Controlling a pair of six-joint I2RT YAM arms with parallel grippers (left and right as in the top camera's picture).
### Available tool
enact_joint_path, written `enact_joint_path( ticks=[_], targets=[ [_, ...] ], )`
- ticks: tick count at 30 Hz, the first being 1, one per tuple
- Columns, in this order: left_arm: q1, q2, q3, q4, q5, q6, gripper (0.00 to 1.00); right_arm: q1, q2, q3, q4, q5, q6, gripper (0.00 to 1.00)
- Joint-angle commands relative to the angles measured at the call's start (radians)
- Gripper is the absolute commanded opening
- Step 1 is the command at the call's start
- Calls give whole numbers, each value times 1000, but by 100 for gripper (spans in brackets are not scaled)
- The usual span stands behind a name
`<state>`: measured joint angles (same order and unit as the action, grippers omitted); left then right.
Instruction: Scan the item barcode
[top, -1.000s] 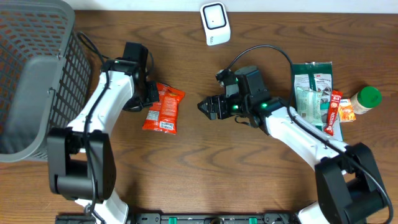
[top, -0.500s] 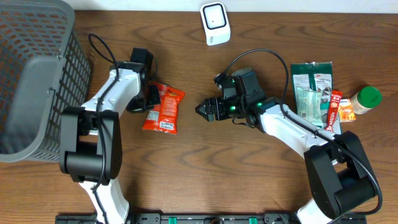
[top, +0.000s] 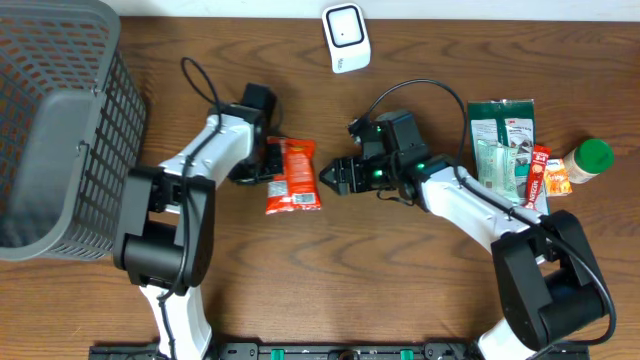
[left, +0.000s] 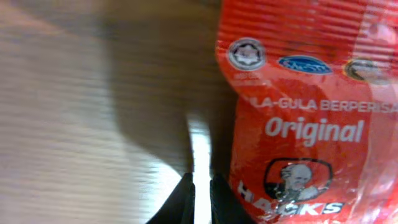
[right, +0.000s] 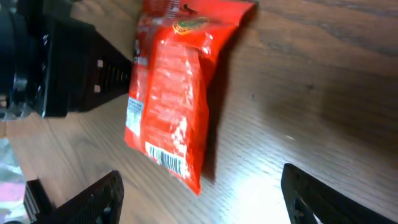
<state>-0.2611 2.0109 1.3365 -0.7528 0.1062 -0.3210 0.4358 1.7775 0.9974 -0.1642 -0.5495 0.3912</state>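
Crinkled glossy foil packet (top: 292, 175) on wood-grain bench (top: 400, 285); left hand (top: 262, 168) nearly closed, empty, at its edge; right hand (top: 326, 178) wide, empty, opposite.

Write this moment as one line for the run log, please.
left gripper: nearly shut, beside red snack bag | right gripper: open, facing bag, apart | barcode: visible, right wrist view

Red packet (left: 305, 124) runs off left wrist view's right edge; lower lettering seems blurred.
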Motion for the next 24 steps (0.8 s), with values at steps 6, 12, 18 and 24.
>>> enact_joint_path(
  ticks=[6, 12, 18, 24],
  targets=[
    [-79, 11, 0, 67, 10, -14, 13, -134, 9, 0, -64, -23, -32, 81],
    [-137, 11, 0, 66, 11, -13, 13, -212, 9, 0, -133, -142, -98, 82],
    [-186, 11, 0, 82, 11, -13, 13, -257, 9, 0, -203, -186, -176, 80],
    [-232, 11, 0, 133, 50, 13, 13, -253, 9, 0, -282, -188, -277, 80]
  ],
)
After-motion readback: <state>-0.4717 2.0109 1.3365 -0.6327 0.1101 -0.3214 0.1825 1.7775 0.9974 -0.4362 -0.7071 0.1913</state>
